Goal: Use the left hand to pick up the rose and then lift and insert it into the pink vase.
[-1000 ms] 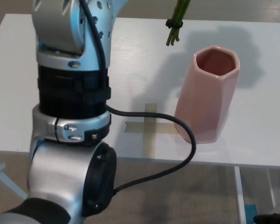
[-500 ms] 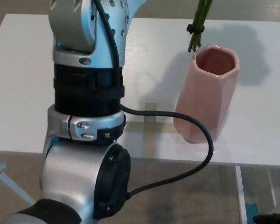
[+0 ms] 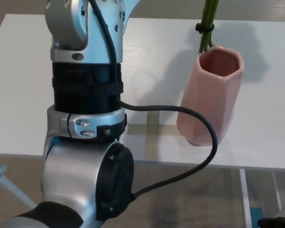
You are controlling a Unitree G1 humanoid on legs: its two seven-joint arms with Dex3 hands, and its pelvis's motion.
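The left arm (image 3: 85, 118) fills the left half of the head view, rising from the bottom edge and running out past the top; a black cable (image 3: 190, 142) loops from its wrist section to the right and back down to the lower joint. The left hand itself is above the frame, so its state cannot be told from this view. The right hand does not show. Only the lower stems of the rose (image 3: 206, 28) are visible: a thin green bundle, bound by a dark tie, hanging nearly upright from the top edge. The stem ends sit at the back left rim of the vase (image 3: 211, 95), at or just behind the opening; whether they have entered the mouth cannot be told. The bloom is out of view. The vase is pink, faceted, and stands upright on the white worktop (image 3: 28, 85), right of centre, near the front edge. A tape cross (image 3: 152, 128) lies on the worktop just left of the vase base, partly hidden by the arm and cable.
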